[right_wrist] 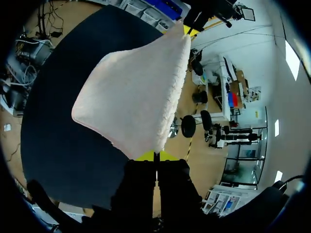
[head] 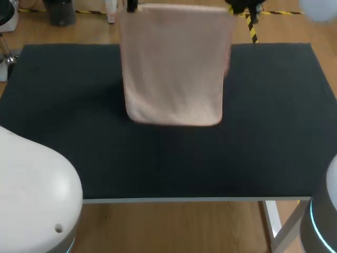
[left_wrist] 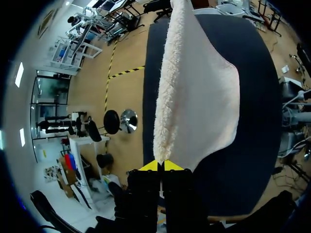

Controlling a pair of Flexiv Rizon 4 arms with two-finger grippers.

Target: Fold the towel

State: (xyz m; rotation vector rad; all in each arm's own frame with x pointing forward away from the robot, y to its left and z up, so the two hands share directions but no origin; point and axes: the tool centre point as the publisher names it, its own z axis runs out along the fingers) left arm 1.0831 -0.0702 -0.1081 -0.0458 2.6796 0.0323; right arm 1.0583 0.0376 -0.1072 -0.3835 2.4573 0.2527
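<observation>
The towel hangs as a pale pink sheet in the upper middle of the head view, held by its two top corners at the frame's top edge, with its free lower edge over the far half of the dark table. Whether that edge touches the mat cannot be told from here. The left gripper has its yellow tips pressed together on one corner of the cloth, which runs away straight ahead of its fingers. The right gripper pinches the other corner in the same way. A strip of a second layer peeks out along the towel's right side in the head view, so the cloth may already be doubled. The step in hand looks like laying the hanging towel down into a fold. To do it well, both corners should travel level and equally far apart, so the top edge stays taut and neither side sags. The free edge should land on the mat first. The held edge should then be drawn over it until the edges line up, and only then released.
</observation>
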